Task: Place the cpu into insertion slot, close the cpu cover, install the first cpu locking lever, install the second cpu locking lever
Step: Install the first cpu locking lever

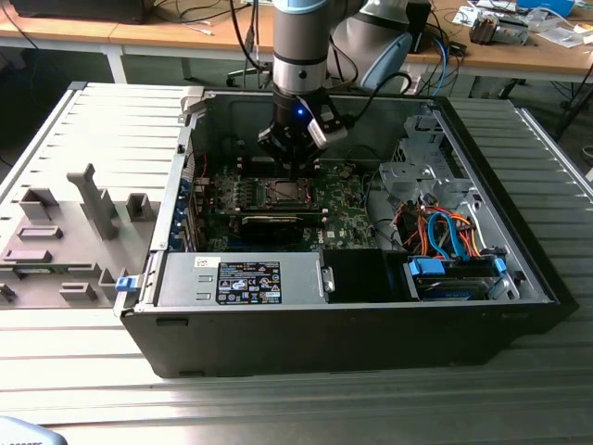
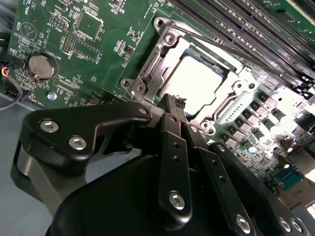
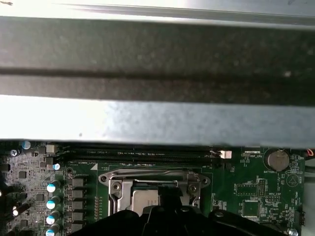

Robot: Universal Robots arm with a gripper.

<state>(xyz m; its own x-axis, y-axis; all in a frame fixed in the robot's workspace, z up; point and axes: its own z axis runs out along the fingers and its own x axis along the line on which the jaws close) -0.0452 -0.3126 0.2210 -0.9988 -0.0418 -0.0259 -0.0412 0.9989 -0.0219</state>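
The cpu lies flat in the insertion slot, its silver top showing through the cut-out of the cpu cover, which lies down over it. A thin silver lever rod runs along one side of the socket. My gripper hangs just over the socket's edge with its black fingers drawn together, nothing between them. In the exterior view the gripper reaches down into the open computer case above the motherboard. In the first wrist view the cpu sits just beyond the gripper.
Long black memory slots run beside the socket, and a coin battery sits on the green board. The case wall rises close by. A power supply and a drive cage with blue cables fill the near side.
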